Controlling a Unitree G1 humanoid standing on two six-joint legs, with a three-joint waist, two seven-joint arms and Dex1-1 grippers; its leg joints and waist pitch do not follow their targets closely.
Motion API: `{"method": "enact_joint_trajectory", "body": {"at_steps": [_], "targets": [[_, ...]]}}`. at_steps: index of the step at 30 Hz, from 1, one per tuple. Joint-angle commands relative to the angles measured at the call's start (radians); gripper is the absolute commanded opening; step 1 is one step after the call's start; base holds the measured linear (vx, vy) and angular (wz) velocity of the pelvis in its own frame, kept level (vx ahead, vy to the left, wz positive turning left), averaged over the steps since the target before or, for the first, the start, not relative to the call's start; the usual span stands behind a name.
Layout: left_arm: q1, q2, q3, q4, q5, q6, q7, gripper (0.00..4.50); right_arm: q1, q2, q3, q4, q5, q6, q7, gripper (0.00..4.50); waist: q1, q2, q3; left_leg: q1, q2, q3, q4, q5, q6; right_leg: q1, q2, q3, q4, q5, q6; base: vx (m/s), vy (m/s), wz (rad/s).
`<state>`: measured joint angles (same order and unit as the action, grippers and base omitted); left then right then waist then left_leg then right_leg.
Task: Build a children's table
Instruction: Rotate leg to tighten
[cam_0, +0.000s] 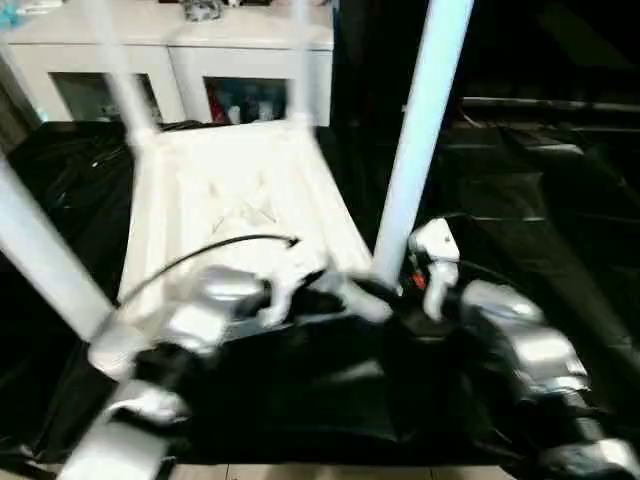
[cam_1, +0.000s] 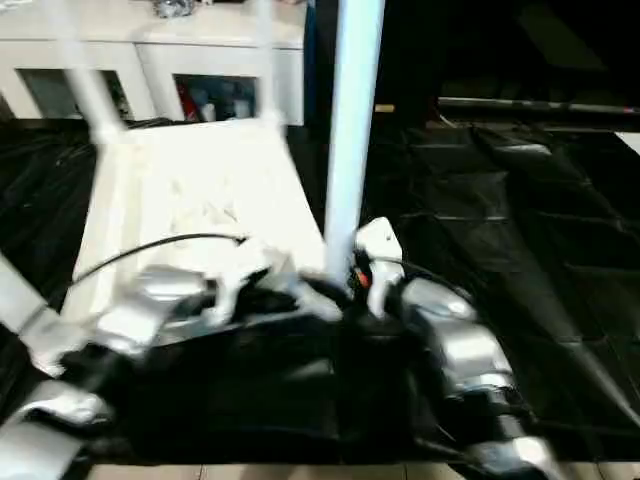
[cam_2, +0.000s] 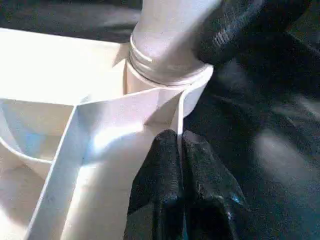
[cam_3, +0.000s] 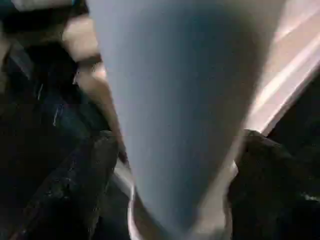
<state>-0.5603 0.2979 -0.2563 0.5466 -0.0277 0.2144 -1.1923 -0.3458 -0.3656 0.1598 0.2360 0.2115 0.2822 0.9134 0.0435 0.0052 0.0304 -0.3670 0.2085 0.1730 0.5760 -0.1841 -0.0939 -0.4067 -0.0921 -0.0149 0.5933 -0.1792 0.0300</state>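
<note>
Upside-down tabletop (cam_0: 235, 195) on black sheeting (cam_0: 520, 210); left gripper (cam_2: 181, 150) pinching rim, right gripper (cam_3: 175, 165) clamping leg (cam_0: 420, 130); white cabinet (cam_0: 170, 60) at 12 o'clock.

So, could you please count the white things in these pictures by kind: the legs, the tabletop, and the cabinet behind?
Table legs: 4
Tabletop: 1
Cabinet: 1
Total: 6
</note>
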Motion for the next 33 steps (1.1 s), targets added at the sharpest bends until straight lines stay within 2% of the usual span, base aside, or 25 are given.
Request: {"method": "enact_joint_trajectory", "body": {"at_steps": [1,4,9,10,11,12,15,16,23,28,33], "targets": [[0.014,0.023,0.008,-0.041,-0.062,0.036,-0.074,0.0,0.007,-0.033,0.015,-0.018,-0.002,0.014,0.062,3.95,0.0,-0.012,-0.051,0.002,0.007,0.01,-0.066,-0.214,0.056,0.047,-0.02,0.013,-0.06,-0.156,-0.237,0.0,0.0,0.0],[0.02,0.039,0.009,-0.058,-0.076,0.051,-0.096,0.0,0.01,-0.045,0.025,-0.026,0.004,0.022,0.082,3.95,-0.005,-0.012,-0.051,0.001,0.006,0.012,-0.063,-0.185,0.069,0.047,-0.018,0.011,-0.055,-0.098,-0.258,0.0,0.0,0.0],[0.027,0.048,0.011,-0.067,-0.076,0.052,-0.104,0.0,-0.006,-0.032,0.031,0.003,-0.008,0.005,0.065,3.95,-0.005,-0.014,-0.051,0.002,0.006,0.013,-0.061,-0.172,0.074,0.048,-0.02,0.012,-0.055,-0.098,-0.264,0.0,0.0,0.0],[0.029,0.047,0.009,-0.073,-0.078,0.056,-0.102,0.0,-0.007,-0.029,0.029,0.006,-0.005,0.002,0.066,3.95,-0.006,-0.021,-0.051,0.001,0.006,0.014,-0.061,-0.175,0.075,0.048,-0.019,0.011,-0.055,-0.105,-0.263,0.0,0.0,0.0],[0.029,0.047,0.009,-0.073,-0.078,0.056,-0.102,0.0,-0.007,-0.029,0.029,0.006,-0.005,0.002,0.066,3.95,-0.005,-0.019,-0.051,0.001,0.006,0.013,-0.061,-0.176,0.073,0.049,-0.021,0.012,-0.054,-0.111,-0.263,0.0,0.0,0.0],[0.03,0.045,0.006,-0.078,-0.08,0.061,-0.099,0.0,-0.007,-0.026,0.027,0.007,-0.003,-0.001,0.071,3.77,-0.005,-0.017,-0.05,0.003,0.007,0.013,-0.061,-0.179,0.071,0.047,-0.021,0.012,-0.055,-0.119,-0.26,0.0,0.0,0.0],[0.029,0.044,0.004,-0.076,-0.081,0.061,-0.098,0.0,-0.005,-0.023,0.031,0.012,-0.008,-0.009,0.075,3.77,-0.004,-0.017,-0.051,0.002,0.006,0.013,-0.06,-0.168,0.072,0.049,-0.02,0.012,-0.053,-0.104,-0.26,0.0,0.0,0.0],[0.029,0.044,0.003,-0.076,-0.081,0.061,-0.098,0.0,-0.005,-0.022,0.032,0.014,-0.009,-0.011,0.075,3.49,-0.004,-0.015,-0.051,0.002,0.006,0.013,-0.06,-0.165,0.072,0.049,-0.02,0.012,-0.053,-0.096,-0.261,0.0,0.0,0.0],[0.029,0.043,0.002,-0.08,-0.08,0.065,-0.096,0.0,-0.002,-0.023,0.04,0.015,-0.013,-0.017,0.08,2.92,-0.004,-0.017,-0.053,0.003,0.006,0.013,-0.058,-0.156,0.078,0.051,-0.019,0.012,-0.05,-0.078,-0.269,0.0,0.0,0.0],[0.031,0.045,0.004,-0.084,-0.08,0.068,-0.097,0.0,-0.001,-0.022,0.044,0.019,-0.016,-0.023,0.084,2.63,-0.004,-0.017,-0.053,0.003,0.005,0.013,-0.056,-0.146,0.084,0.052,-0.019,0.011,-0.048,-0.063,-0.275,0.0,0.0,0.0],[0.033,0.034,0.006,-0.074,-0.07,0.06,-0.066,0.0,0.015,-0.005,0.04,0.029,-0.019,-0.032,0.055,2.59,-0.004,-0.018,-0.054,0.002,0.005,0.014,-0.055,-0.133,0.091,0.052,-0.019,0.012,-0.046,-0.05,-0.278,0.0,0.0,0.0]]}}
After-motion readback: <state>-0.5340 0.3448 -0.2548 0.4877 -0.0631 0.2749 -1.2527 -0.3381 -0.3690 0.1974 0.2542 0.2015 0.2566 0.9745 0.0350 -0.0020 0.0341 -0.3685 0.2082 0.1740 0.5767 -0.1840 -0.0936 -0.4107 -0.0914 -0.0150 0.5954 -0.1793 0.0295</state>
